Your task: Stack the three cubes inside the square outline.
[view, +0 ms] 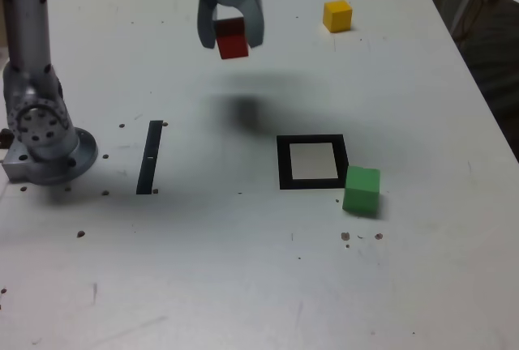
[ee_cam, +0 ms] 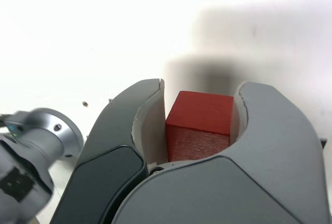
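Gripper [ee_cam: 199, 125] — pinching red cube [ee_cam: 199, 117], apparently for carrying to square outline [view: 281, 164]. Green cube [view: 362, 189] — outside frame, at its four o'clock in exterior view; yellow cube [view: 337, 16], one o'clock, awaiting stacking.

You have the gripper [view: 237, 42] motion-blurred in the exterior view, the red cube's [ee_cam: 199, 115] lower part hidden behind your fingers [ee_cam: 280, 141], its far underside perhaps out of sight too, the arm base [ee_cam: 31, 151] beyond them cut off by the wrist view's edge
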